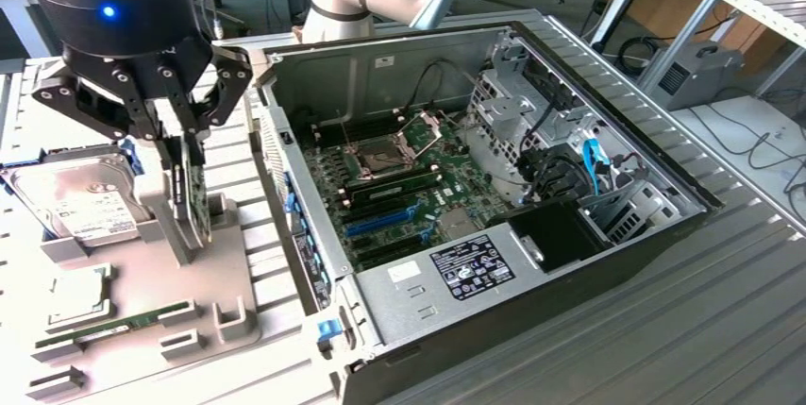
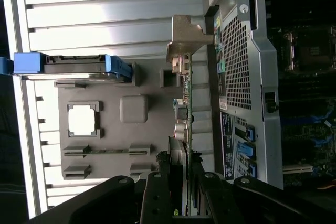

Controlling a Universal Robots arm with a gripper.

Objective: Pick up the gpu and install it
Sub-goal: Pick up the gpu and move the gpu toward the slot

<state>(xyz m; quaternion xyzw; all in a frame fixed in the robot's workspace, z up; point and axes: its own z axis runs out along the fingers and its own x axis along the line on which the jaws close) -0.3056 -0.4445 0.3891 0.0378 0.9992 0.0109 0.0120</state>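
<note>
Observe your hand (image 1: 184, 152): its black fingers grip the flat green gpu (image 1: 195, 205) edge-on, at the grey moulded tray (image 1: 234, 278).

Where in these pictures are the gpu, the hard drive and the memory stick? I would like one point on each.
gpu (image 2: 187, 95): wrist view, on the green edge of the card.
hard drive (image 1: 91, 211): exterior view, on its white label.
memory stick (image 1: 113, 324): exterior view, on the middle of its length.
</note>
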